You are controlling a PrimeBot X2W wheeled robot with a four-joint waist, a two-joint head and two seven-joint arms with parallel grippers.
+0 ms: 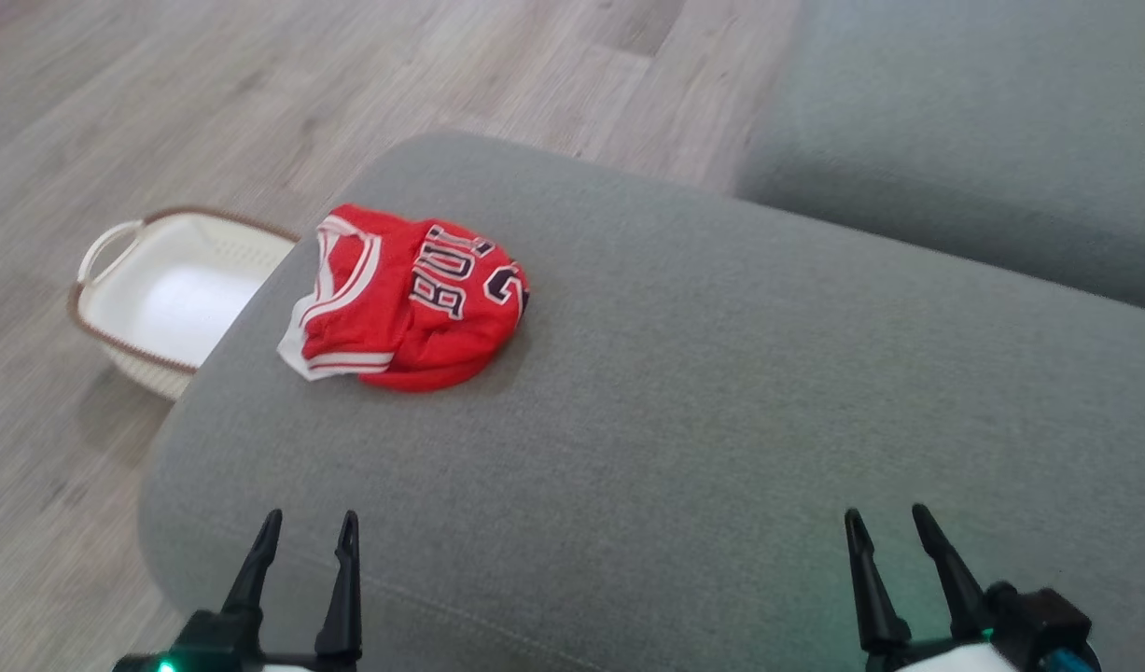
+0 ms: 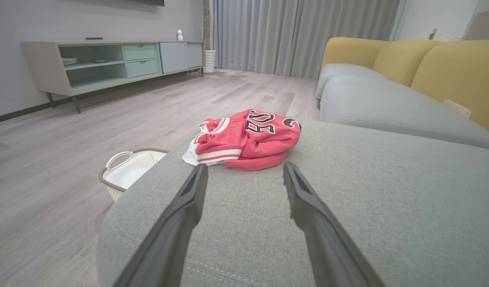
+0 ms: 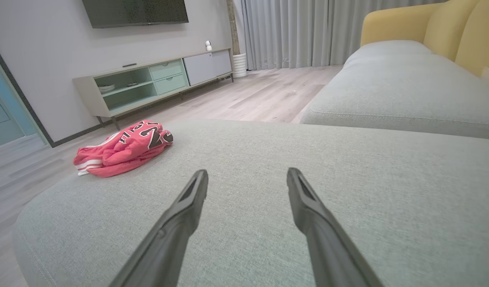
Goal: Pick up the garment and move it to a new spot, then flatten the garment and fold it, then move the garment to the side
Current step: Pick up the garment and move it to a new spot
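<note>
Left tool (image 1: 311,515) and right tool (image 1: 885,511) are held over the near edge of the grey sofa cushion (image 1: 684,411), each with its fingers spread wide and nothing gripped. A crumpled red jersey (image 1: 409,299) is seen bunched near the cushion's far left corner, well apart from both tools. A white basket (image 1: 115,245) is set on the wood floor (image 1: 255,93) beside that corner.

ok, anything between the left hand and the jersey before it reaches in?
Nothing visible. Only bare grey cushion lies between the open left hand and the crumpled red jersey. The white basket sits on the floor off the cushion's left edge, beside the jersey rather than in the approach line.
</note>
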